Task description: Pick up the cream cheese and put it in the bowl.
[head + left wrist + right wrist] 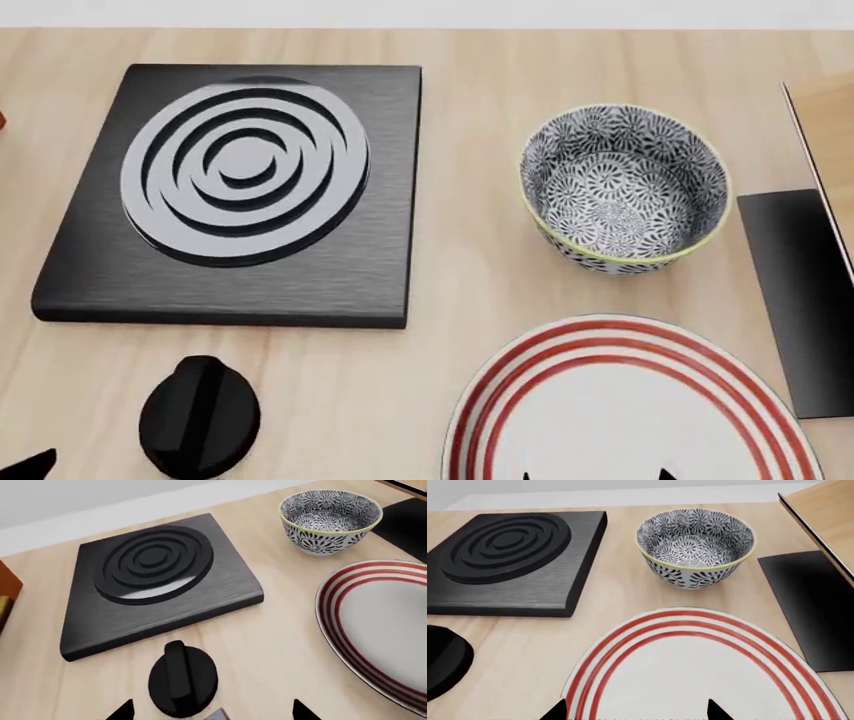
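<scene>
Two black fingertips [127,709] of the left gripper [212,711] stand spread over the knob [181,678], the bowl [329,520] beyond the hob [157,582]. From the head, the bowl sits behind the plate [627,405]. Right gripper [635,711] jaws gape above the plate. No cream cheese shows.

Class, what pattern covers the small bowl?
Dense black-and-white floral bowl, thin yellow-green rim; clearest in the right wrist view.

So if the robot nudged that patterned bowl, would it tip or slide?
The bowl would probably slide rather than tip: it stands upright and empty on the smooth wooden table, though its foot looks narrower than its rim. It looks like stiff glazed ceramic, so likely slippery to grip and chippable against the nearby striped plate.
</scene>
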Available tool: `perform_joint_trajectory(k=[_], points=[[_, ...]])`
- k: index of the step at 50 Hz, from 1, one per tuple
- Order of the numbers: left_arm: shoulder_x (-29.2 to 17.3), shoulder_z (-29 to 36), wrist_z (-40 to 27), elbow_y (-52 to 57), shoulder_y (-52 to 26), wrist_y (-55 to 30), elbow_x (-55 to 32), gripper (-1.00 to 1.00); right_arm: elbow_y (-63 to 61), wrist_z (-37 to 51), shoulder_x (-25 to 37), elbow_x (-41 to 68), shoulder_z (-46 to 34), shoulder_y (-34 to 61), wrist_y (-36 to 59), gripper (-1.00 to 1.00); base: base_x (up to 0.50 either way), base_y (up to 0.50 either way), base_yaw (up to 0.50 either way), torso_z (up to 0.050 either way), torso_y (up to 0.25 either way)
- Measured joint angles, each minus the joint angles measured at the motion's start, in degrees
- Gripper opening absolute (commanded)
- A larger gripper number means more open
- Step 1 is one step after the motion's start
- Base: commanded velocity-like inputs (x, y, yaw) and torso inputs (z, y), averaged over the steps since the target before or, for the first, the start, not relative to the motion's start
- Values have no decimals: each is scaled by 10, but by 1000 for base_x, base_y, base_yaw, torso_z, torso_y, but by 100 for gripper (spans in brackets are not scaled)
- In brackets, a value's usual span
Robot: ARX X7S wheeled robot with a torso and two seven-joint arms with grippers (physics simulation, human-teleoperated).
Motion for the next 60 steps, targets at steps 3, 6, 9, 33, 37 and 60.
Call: perform_joint_trajectory(k=[3, 6, 9, 33, 37, 60], points=[[4, -18, -20, 1, -15, -24, -47, 100, 0, -1, 1, -2, -1, -2, -3, 100, 0, 0, 0, 0, 0], [12, -45, -28, 2, -12, -55, -76, 100, 0, -2, 2, -4, -2, -4, -6, 100, 0, 0, 0, 0, 0], [14, -67, -38, 1, -12, -80, -105, 100, 0, -2, 3, -6, -2, -7, -9, 100, 0, 0, 0, 0, 0], [-22, -74, -139, -49, -83, -142, -289, 100, 2, -1, 9, -8, -4, -12, -22, 100, 0, 0, 0, 0, 0], [-26, -51, -156, -62, -105, -148, -320, 100, 5, -2, 10, -8, -4, -13, -25, 100, 0, 0, 0, 0, 0], [-51, 174, -225, -116, -319, -134, -445, 100, 7, -7, 16, -7, 3, -30, -43, 100, 0, 0, 0, 0, 0]])
